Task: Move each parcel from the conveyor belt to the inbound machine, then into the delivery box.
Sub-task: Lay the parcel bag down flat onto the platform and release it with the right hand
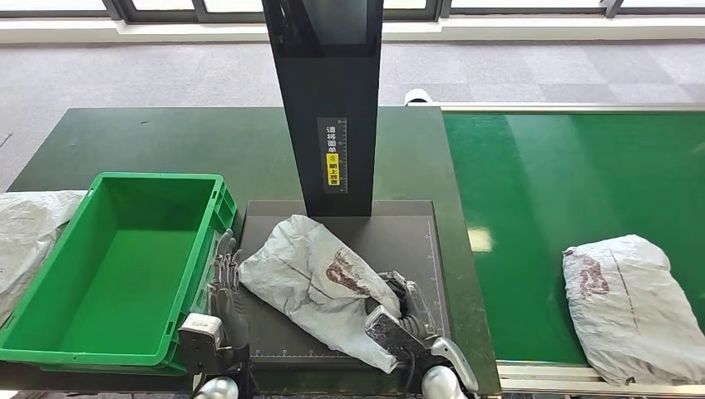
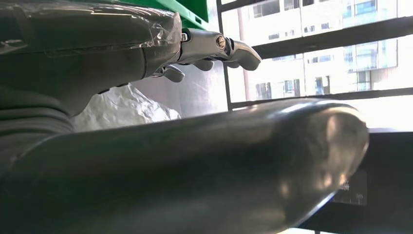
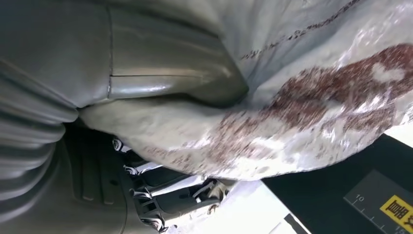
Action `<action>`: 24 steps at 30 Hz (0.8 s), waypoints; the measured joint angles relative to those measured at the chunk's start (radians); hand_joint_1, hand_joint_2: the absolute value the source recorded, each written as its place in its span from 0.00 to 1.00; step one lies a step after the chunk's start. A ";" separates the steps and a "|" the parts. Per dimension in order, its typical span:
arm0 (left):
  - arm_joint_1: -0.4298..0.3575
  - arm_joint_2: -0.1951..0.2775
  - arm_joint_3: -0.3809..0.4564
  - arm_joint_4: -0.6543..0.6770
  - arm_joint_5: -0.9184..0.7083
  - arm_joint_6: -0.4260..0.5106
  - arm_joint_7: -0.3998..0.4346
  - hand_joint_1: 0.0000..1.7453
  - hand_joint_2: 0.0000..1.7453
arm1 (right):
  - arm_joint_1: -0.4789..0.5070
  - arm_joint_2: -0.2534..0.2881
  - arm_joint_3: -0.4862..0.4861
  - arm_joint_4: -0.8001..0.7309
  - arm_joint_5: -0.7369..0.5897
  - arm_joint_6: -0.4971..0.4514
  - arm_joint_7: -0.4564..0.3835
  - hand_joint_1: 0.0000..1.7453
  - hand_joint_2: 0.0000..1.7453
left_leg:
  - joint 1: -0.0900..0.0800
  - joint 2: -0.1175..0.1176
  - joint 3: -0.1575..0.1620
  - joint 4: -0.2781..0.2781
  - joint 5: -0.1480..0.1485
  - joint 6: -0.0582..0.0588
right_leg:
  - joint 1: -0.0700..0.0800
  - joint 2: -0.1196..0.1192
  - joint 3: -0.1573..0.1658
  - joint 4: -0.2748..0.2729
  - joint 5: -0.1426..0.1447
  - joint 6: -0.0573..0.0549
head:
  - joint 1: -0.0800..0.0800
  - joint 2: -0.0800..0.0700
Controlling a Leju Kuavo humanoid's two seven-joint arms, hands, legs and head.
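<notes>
A crumpled grey parcel (image 1: 320, 278) with a red-brown smear lies on the black platform (image 1: 407, 241) of the inbound machine, below its tall black column (image 1: 328, 108). My right hand (image 1: 397, 322) grips the parcel's near right end. In the right wrist view the thumb (image 3: 160, 78) presses on top of the parcel (image 3: 311, 97) and the dark fingers (image 3: 165, 195) curl beneath it. My left hand (image 1: 224, 273) stands on edge, fingers spread, between the green delivery box (image 1: 154, 178) and the parcel's left edge, holding nothing. A second grey parcel (image 1: 632, 299) lies on the green conveyor belt (image 1: 565, 174) at near right.
The green box stands open at the left of the dark table (image 1: 166, 137), close against the platform. A grey plastic bag (image 1: 29, 237) lies beyond the box at the far left. The belt's metal frame (image 1: 540, 378) runs along the near right edge.
</notes>
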 joint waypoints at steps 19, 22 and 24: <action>-0.009 0.013 -0.036 -0.008 -0.112 -0.018 0.000 0.00 1.00 | 0.106 -0.017 0.006 -0.221 -0.036 0.032 -0.008 0.00 1.00 | 0.000 0.000 0.000 0.000 0.000 0.000 | 0.000 0.000 0.000 0.000 0.000 0.000 | 0.000 0.000; -0.013 0.015 -0.047 0.001 -0.125 0.022 0.000 0.00 1.00 | 0.115 -0.020 0.007 -0.240 -0.040 0.032 -0.008 0.00 1.00 | 0.000 0.000 0.000 0.000 0.000 0.000 | 0.000 0.000 0.000 0.000 0.000 0.000 | 0.000 0.000; -0.014 0.017 -0.051 0.006 -0.127 0.025 0.000 0.00 1.00 | 0.118 -0.023 0.007 -0.249 -0.041 0.032 -0.009 0.00 1.00 | 0.000 0.000 0.000 0.000 0.000 0.000 | 0.000 0.000 0.000 0.000 0.000 0.000 | 0.000 0.000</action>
